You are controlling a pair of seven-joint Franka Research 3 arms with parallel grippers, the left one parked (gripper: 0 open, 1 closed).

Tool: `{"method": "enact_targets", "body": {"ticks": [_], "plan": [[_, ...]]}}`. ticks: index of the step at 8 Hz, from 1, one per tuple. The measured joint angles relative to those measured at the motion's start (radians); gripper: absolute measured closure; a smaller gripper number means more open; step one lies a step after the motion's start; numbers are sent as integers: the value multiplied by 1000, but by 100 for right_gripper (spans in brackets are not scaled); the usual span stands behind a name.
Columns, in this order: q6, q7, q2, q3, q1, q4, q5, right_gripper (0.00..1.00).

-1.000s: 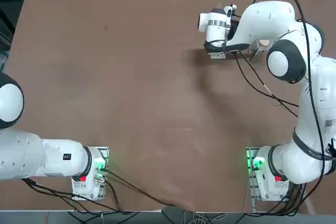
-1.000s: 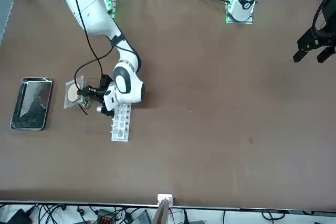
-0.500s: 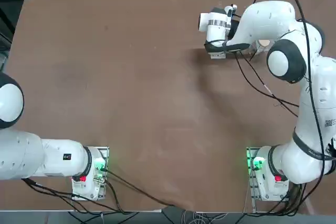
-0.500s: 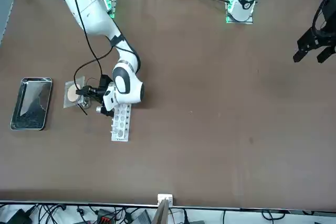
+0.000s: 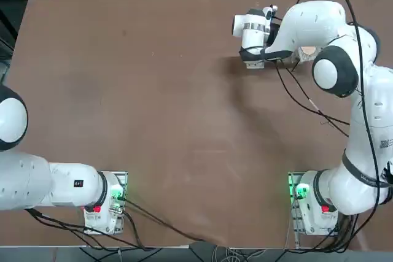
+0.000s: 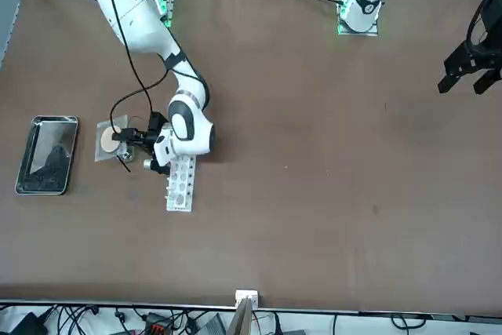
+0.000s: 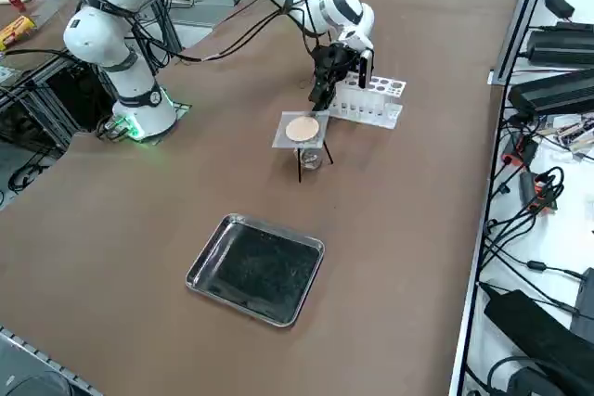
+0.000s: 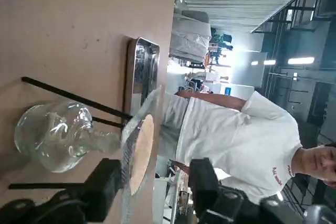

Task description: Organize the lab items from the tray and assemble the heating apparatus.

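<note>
a robotics lab: brown table (image 5: 153,90), cable-strewn benches (image 7: 548,90), a person (image 8: 231,124) watching.

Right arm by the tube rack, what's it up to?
The right gripper sits at the mesh, fingers open either side of its edge. The mesh lies on the tripod over the glass burner, beside the rack. The tray sits empty nearby. A person stands beyond the table.
</note>
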Motion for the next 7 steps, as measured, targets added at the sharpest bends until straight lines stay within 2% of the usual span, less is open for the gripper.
{"method": "enact_targets", "body": {"ticks": [1, 4, 7], "plan": [[0, 0, 0, 0, 0, 0, 0, 1], [2, 0, 0, 0, -5, 15, 21, 0], [8, -2, -4, 3, -5, 117, 127, 0]]}}
